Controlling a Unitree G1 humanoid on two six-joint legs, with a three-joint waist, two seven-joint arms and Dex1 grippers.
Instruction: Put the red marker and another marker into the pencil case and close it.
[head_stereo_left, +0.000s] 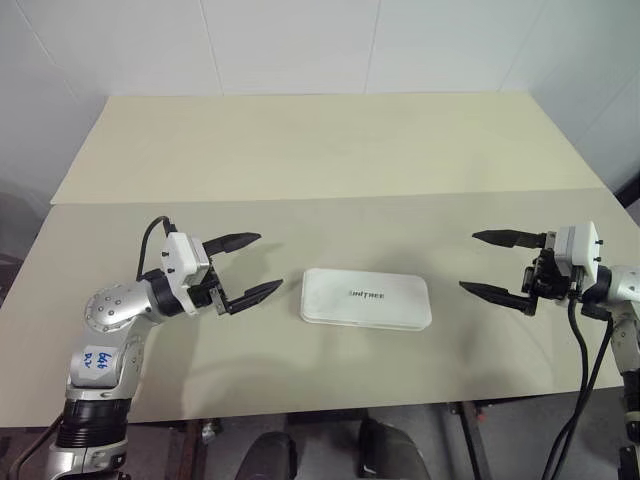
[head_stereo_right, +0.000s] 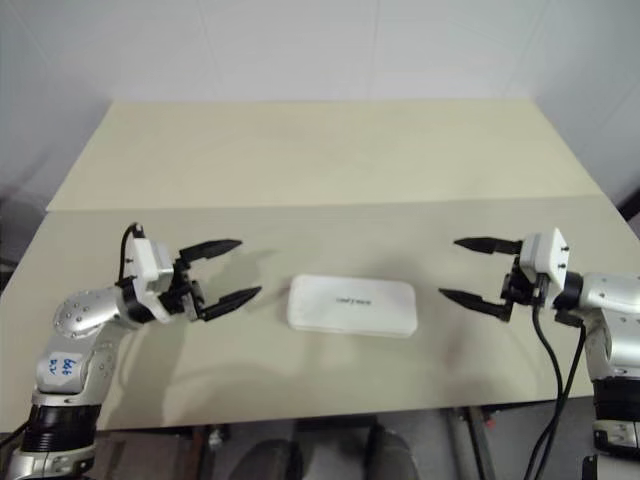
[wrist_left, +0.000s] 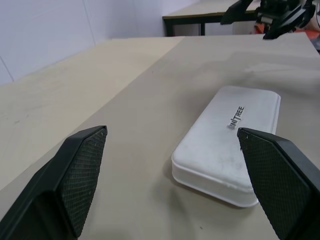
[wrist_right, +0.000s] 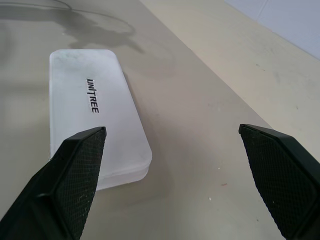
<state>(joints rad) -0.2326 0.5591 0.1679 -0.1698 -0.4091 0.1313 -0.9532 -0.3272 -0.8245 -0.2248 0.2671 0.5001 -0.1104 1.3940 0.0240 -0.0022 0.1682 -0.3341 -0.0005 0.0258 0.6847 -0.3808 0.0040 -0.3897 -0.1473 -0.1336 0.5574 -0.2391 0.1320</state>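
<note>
- My left gripper (head_stereo_left: 245, 268) has its jaws spread wide with nothing between them, the black fingers (wrist_left: 80, 175) wedge-shaped and cross-hatched on the inner pads.
- My right gripper (head_stereo_left: 493, 264) is gaping too, empty, with the same knurled pads (wrist_right: 80, 175).
- Between the two lies the pencil case (head_stereo_left: 366, 298), lid down flat: a white, smooth hard-plastic box with rounded corners and dark lettering on top.
- It looks slightly scuffed, though I can't be sure.
- It rests on a matte beige table (head_stereo_left: 300, 150), well apart from both claws.
</note>
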